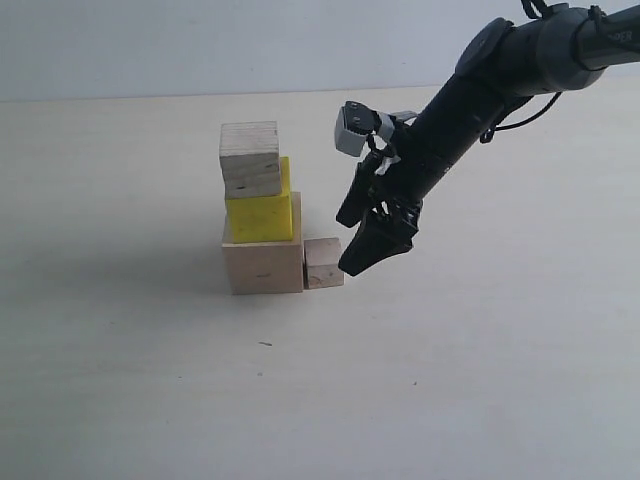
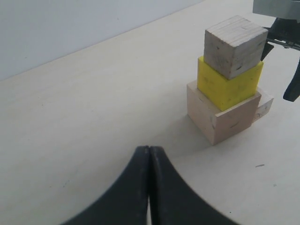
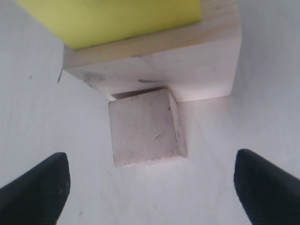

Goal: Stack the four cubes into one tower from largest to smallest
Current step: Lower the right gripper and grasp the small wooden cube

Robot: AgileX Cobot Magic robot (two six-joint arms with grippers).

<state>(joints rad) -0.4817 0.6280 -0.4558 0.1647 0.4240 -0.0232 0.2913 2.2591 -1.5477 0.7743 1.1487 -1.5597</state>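
Observation:
A three-cube tower stands on the table: the large pale wood cube point(image 1: 263, 264) at the bottom, the yellow cube point(image 1: 260, 212) on it, and a small pale wood cube point(image 1: 249, 159) on top, offset slightly left. The smallest pale cube point(image 1: 323, 263) rests on the table, touching the large cube's right side. My right gripper point(image 1: 372, 250) hangs open just right of that smallest cube, which lies ahead of the wide-apart fingers point(image 3: 40, 187) with a gap between. My left gripper point(image 2: 149, 154) is shut and empty, well away from the tower point(image 2: 229, 79).
The pale tabletop point(image 1: 450, 380) stretches around the tower. A light wall point(image 1: 200, 40) runs along the far edge. The right arm point(image 1: 480, 90) slants down from the upper right.

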